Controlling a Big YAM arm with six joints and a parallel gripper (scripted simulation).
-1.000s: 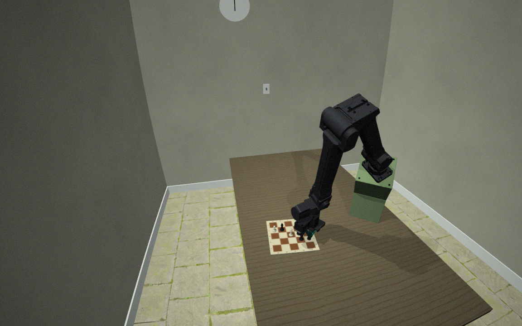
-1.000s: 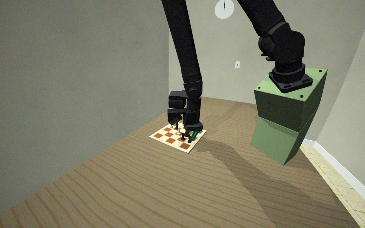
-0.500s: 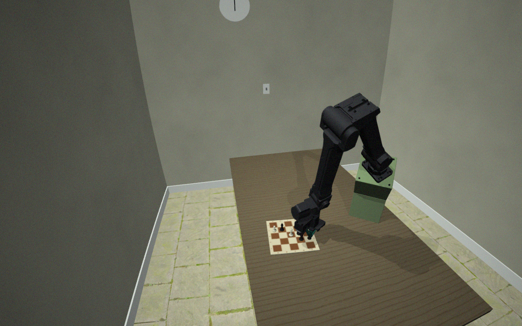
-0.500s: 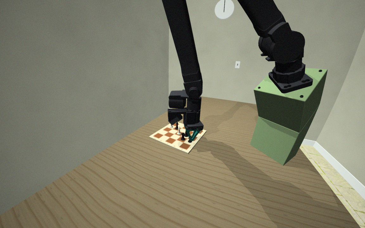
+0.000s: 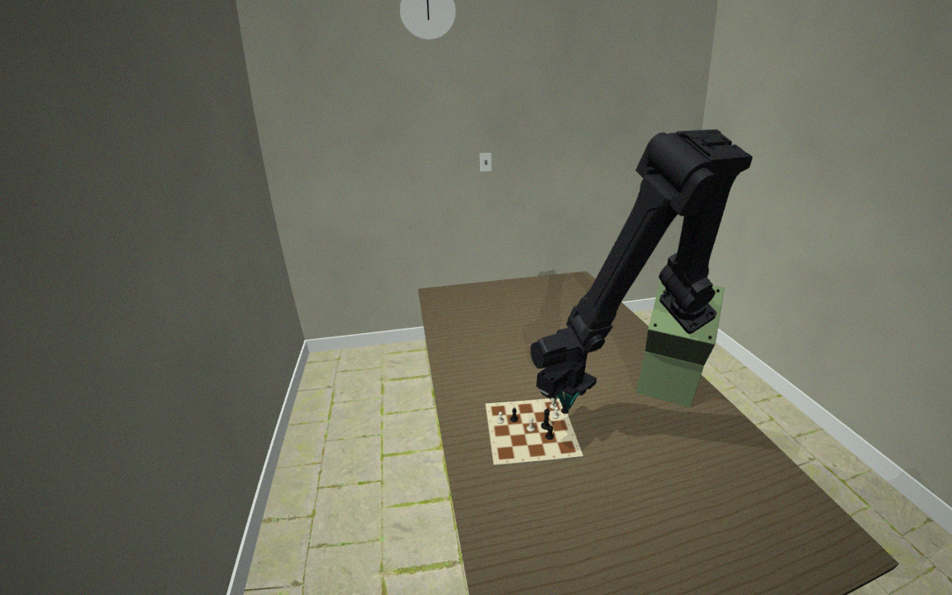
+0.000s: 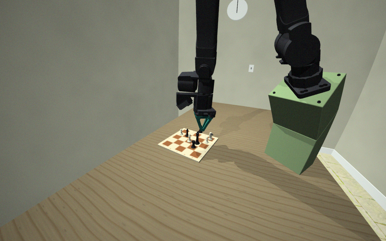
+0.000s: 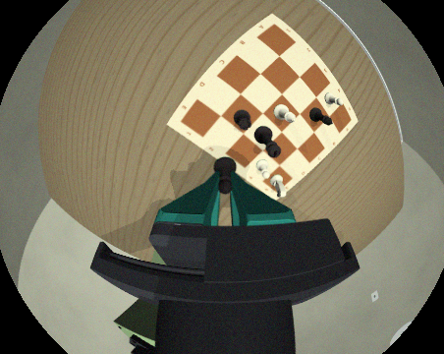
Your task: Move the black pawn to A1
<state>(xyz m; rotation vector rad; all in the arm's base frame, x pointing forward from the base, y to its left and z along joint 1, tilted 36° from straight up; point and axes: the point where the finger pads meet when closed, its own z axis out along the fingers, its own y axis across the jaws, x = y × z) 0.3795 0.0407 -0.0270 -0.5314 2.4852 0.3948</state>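
Note:
My gripper (image 5: 564, 403) (image 6: 200, 130) (image 7: 226, 192) is shut on the small black pawn (image 7: 225, 169) (image 6: 199, 132) and holds it upright by its stem, lifted above the board's edge nearest the arm's base. The small chessboard (image 5: 498, 459) (image 6: 198, 158) (image 7: 198, 118) lies flat on the wooden table (image 5: 612, 502) (image 6: 158, 194). On the board stand a tall black piece (image 7: 265, 136) (image 6: 197, 138), two other black pieces (image 7: 242, 117) (image 7: 320, 116) and several white pieces (image 7: 284, 114) (image 7: 331, 98) (image 7: 263, 168), all upright. Letters run along one board edge in the wrist view.
The arm's green base block (image 5: 679, 347) (image 6: 302, 119) stands on the table to the right of the board. The table's left edge (image 5: 439, 444) runs close to the board. Grey walls enclose the room behind and to the left.

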